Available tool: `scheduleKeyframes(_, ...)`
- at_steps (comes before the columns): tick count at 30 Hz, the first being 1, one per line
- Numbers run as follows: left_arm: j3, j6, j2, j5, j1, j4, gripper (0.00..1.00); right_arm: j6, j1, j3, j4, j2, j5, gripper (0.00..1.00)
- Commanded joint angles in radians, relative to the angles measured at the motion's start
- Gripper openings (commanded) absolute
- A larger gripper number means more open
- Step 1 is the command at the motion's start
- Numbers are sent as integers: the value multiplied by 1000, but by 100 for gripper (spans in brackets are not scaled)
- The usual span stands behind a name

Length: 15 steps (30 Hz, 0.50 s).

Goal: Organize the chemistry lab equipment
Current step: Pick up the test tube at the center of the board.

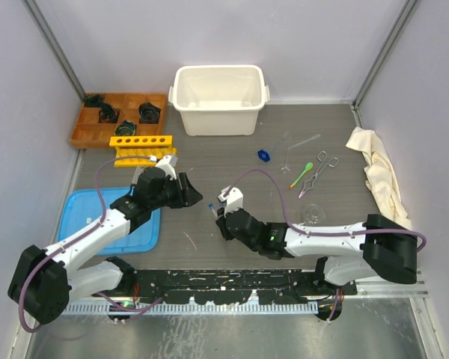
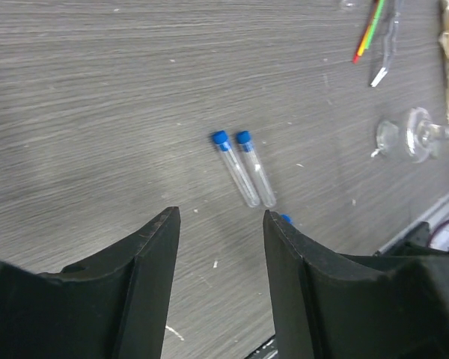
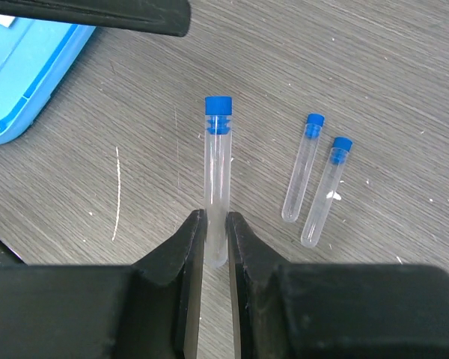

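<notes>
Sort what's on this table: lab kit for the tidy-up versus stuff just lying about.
Job: blue-capped clear glass tube in the right gripper; two capped tubes lying flat; yellow holed tube rack; metal scissor-handled forceps; green plastic spoon; clear glass flask.
Lying about: cream-white cloth; orange tray of black parts.

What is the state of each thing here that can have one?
Right gripper, shut on a capped tube.
Left gripper, open, holding nothing.
Two other tubes, capped, lying side by side on the table.
White tub, upright, without lid.
</notes>
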Motion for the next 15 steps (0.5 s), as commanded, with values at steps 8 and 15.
scheduleKeyframes(8, 3, -132, -48, 114, -14, 150, 49, -52, 30, 64, 120, 44, 67, 11)
scheduleKeyframes(15, 0, -159, -31, 135, -22, 153, 48, -60, 32, 61, 124, 18, 86, 11)
